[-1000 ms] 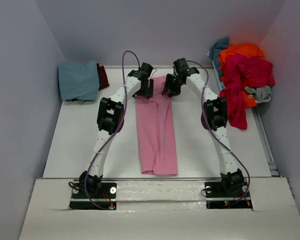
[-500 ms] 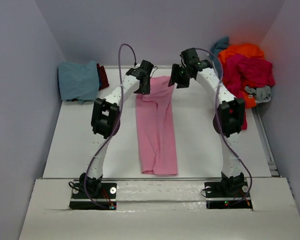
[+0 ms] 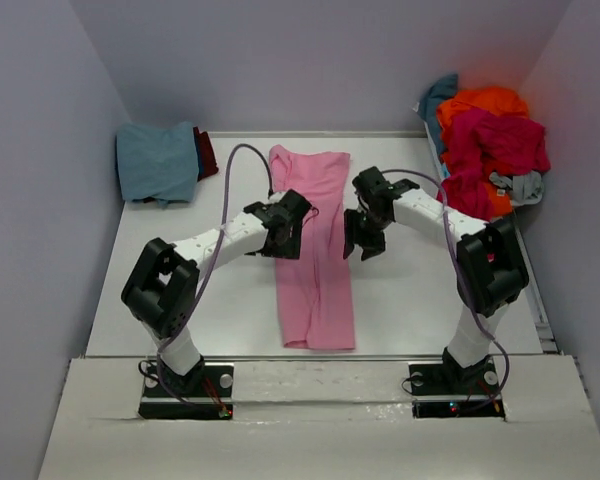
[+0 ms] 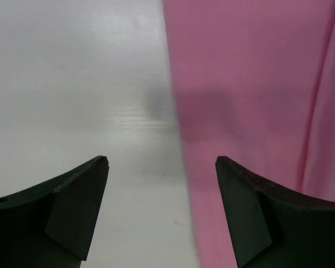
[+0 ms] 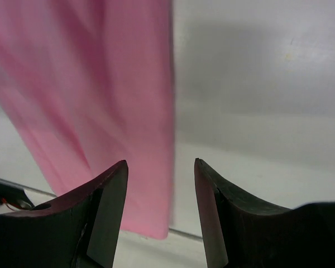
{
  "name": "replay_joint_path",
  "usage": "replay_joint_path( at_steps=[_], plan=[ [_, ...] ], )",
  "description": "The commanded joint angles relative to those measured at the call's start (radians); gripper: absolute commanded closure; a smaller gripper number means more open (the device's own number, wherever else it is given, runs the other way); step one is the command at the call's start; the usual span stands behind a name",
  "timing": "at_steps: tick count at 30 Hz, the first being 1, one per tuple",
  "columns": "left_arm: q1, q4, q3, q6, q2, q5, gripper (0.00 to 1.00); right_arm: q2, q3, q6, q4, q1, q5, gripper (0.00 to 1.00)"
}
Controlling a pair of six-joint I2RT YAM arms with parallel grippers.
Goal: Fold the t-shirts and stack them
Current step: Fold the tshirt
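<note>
The pink t-shirt (image 3: 313,270) lies in a long narrow strip down the centre of the desk (image 3: 143,226), with bare white surface on both sides. The left claw (image 4: 162,162) gapes wide and empty over the strip's left edge. The right claw (image 5: 161,164) is parted more narrowly, also empty, over its right edge. A teal-blue t-shirt (image 3: 158,160) sits at upper left, and a heap of t-shirts (image 3: 485,135) at upper right.

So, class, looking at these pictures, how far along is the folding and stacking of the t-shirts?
Done: a folded teal-blue t-shirt lies far left, on a dark red garment. In hand: the pink t-shirt lies as a long narrow strip; the left pincer and right pincer hover open at its long edges, gripping nothing. Left: folding it shorter, stacking it, then the crumpled heap of shirts far right.
</note>
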Motion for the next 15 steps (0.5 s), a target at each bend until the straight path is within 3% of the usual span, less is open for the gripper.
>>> replay_joint_path(
  at_steps=[1,11,15],
  plan=[
    [-0.085,0.024,-0.165,-0.134,-0.067,0.065,0.10,-0.109,-0.113,0.047,0.034,0.040,-0.039,0.43],
    [-0.164,0.042,-0.372,-0.234,-0.237,0.148,0.10,-0.270,-0.363,0.102,0.063,0.089,-0.082,0.43],
    [-0.206,0.035,-0.418,-0.260,-0.268,0.159,0.10,-0.295,-0.422,0.141,0.077,0.162,-0.110,0.43]
  ],
)
